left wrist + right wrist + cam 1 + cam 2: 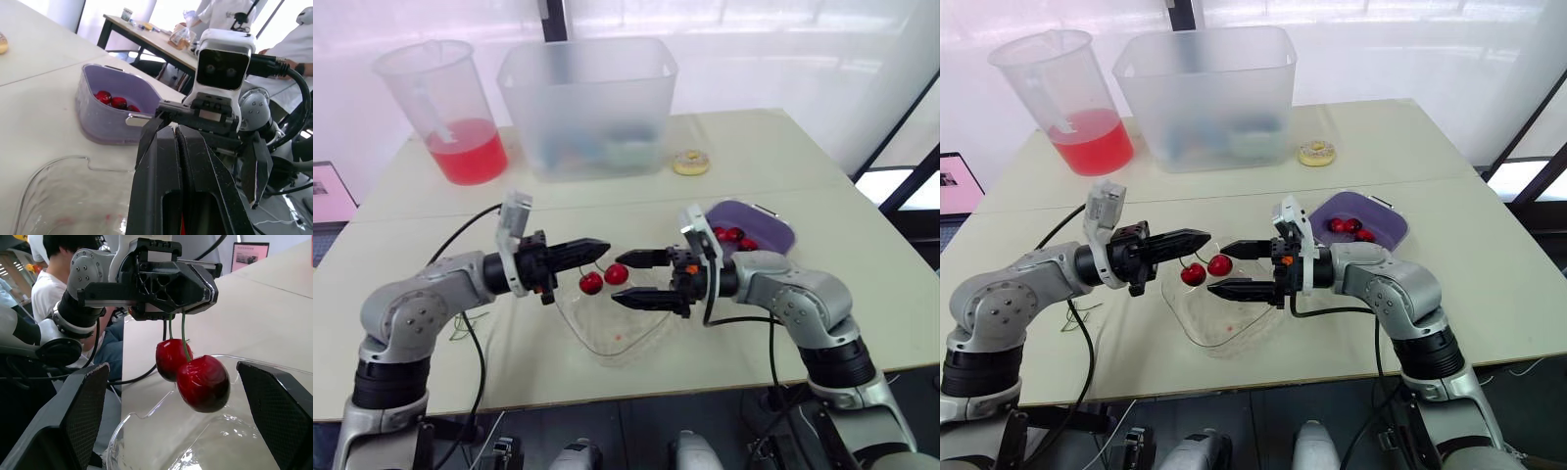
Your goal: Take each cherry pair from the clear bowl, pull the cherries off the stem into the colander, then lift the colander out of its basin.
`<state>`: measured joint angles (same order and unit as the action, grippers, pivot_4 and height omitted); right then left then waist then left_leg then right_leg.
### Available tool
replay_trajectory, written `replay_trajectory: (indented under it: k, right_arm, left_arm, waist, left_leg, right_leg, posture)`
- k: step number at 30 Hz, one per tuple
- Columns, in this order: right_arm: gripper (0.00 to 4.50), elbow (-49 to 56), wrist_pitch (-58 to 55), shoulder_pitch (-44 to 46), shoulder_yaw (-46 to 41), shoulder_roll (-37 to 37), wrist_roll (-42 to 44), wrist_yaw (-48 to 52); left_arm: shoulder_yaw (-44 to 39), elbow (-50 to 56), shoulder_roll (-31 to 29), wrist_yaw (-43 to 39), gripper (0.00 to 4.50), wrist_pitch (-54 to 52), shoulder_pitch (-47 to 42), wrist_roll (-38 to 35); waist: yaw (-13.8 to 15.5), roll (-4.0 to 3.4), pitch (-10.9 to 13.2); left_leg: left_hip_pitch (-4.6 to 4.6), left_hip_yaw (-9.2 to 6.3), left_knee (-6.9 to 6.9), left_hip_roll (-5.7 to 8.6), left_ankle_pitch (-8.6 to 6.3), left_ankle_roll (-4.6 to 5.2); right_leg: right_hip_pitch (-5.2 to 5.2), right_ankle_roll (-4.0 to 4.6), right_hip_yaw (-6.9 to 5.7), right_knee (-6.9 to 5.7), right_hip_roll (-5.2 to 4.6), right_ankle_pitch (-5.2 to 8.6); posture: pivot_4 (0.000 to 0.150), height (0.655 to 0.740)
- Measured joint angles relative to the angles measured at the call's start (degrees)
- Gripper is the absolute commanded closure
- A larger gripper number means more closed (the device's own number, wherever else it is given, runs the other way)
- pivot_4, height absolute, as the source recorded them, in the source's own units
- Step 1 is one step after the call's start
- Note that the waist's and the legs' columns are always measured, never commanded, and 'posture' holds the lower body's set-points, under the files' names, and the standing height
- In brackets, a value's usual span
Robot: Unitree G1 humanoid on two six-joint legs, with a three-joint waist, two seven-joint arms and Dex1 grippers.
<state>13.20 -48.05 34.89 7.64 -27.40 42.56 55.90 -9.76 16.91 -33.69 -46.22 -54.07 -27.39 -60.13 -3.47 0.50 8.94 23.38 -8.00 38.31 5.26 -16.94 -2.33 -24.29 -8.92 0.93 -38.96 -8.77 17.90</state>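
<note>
Over the clear bowl [617, 343], at the middle of the table's [783, 157] front edge, it's a face-off. The left gripper [599, 247] is clamped hard on the stems of the cherry pair [203, 382]. Both red cherries dangle below its tips, hanging above the bowl and clear of the glass. The stems run straight up and down, so the long axis is vertical, with the fruit at the bottom end.

Tip to tip against it sits the right gripper [617, 279], spread wide and holding nothing. Its wrist view shows one black finger on each side of the hanging fruit, with the cherries right on the centre line of the gap. One cherry is nearer and lower, the other behind it and a touch higher. In the head views the nearer cherry sits about level with the right fingertips. Whether it's already inside the gap or just ahead of it, I can't tell.

The purple colander [105, 122] waits toward the table's right edge, just beyond the right wrist, with loose cherries [732, 235] already in it. That makes the right arm the nearer one to the drop.

My read is that the pull comes next. The right gripper needs a short advance toward the left one, a squeeze on the nearer cherry only, then a tug sideways and down, across the stem. The risk is catching both cherries at once, or dragging the stems out of the left grip.
</note>
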Motion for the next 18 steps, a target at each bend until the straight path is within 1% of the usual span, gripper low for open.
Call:
replay_trajectory:
  k: [1, 10, 13, 14, 15, 16, 17, 18]
  right_arm:
    - [1.33, -0.3, 0.5, 0.2, 0.8, 0.0, -0.8, 0.2]
    - [1.33, -2.7, 3.5, 0.2, 2.6, 0.8, -3.6, 1.5]
    - [2.19, -3.6, 3.7, 0.2, 2.6, 1.5, -3.6, 1.5]
    - [2.71, -3.6, 3.8, 0.2, 2.6, 1.6, -3.6, 1.5]
    - [3.1, -3.7, 3.9, 0.2, 2.6, 1.6, -3.6, 1.5]
    - [3.66, -3.7, 3.9, 0.2, 2.6, 1.6, -3.6, 1.5]
    - [3.89, -3.8, 3.9, 0.3, 2.5, 1.7, -3.6, 1.5]
    - [3.92, -3.8, 3.9, 0.3, 2.5, 1.7, -3.6, 1.5]
  left_arm:
    - [0.0, -0.2, 0.0, 0.0, 4.5, 0.0, -0.2, 0.0]
    - [0.0, -0.9, -0.7, -0.8, 4.5, -0.6, -0.5, -0.2]
    - [0.0, -0.9, -0.7, -1.0, 4.5, -0.6, -0.5, -0.2]
    - [0.0, -0.9, -0.7, -1.0, 4.5, -0.6, -0.5, -0.2]
    - [0.0, -0.9, -0.7, -1.0, 4.5, -0.6, -0.5, -0.2]
    - [0.0, -0.9, -0.7, -1.0, 4.5, -0.6, -0.5, -0.2]
    - [0.0, -0.9, -0.7, -1.1, 4.5, -0.6, -0.5, -0.2]
    - [0.0, -0.9, -0.7, -1.1, 4.5, -0.6, -0.5, -0.2]
  waist:
    - [0.0, 0.0, 0.0]
    - [-0.1, 0.0, 0.0]
    - [-0.1, 0.0, 0.0]
    - [-0.1, 0.0, 0.0]
    - [-0.1, 0.0, 0.0]
    - [-0.1, 0.0, 0.0]
    - [-0.1, 0.0, 0.0]
    - [-0.1, 0.0, 0.0]
  left_leg:
    - [0.0, 0.0, 0.0, 0.0, 0.0, 0.0]
    - [0.0, -0.01, 0.0, 0.0, 0.0, 0.0]
    - [0.0, -0.01, 0.0, 0.0, 0.0, 0.0]
    - [0.0, -0.01, 0.0, 0.0, 0.0, 0.0]
    - [0.0, -0.01, 0.0, 0.0, 0.0, 0.0]
    - [0.0, -0.01, 0.0, 0.0, 0.0, 0.0]
    - [0.0, -0.01, 0.0, 0.0, 0.0, 0.0]
    - [0.0, -0.01, 0.0, 0.0, 0.0, 0.0]
  right_leg:
    - [0.0, 0.0, 0.0, 0.0, 0.0, 0.0]
    - [0.0, 0.0, 0.0, 0.0, 0.0, 0.0]
    - [0.0, 0.0, 0.0, 0.0, 0.0, 0.0]
    - [0.0, 0.0, 0.0, 0.0, 0.0, 0.0]
    - [0.0, 0.0, 0.0, 0.0, 0.0, 0.0]
    - [0.0, 0.0, 0.0, 0.0, 0.0, 0.0]
    - [0.0, 0.0, -0.01, 0.0, 0.0, 0.0]
    - [0.0, 0.0, 0.0, 0.0, 0.01, 0.0]
  posture:
    - [0.15, 0.74]
    - [0.15, 0.74]
    - [0.15, 0.74]
    - [0.15, 0.74]
    - [0.15, 0.74]
    - [0.15, 0.74]
    - [0.15, 0.74]
    - [0.15, 0.74]
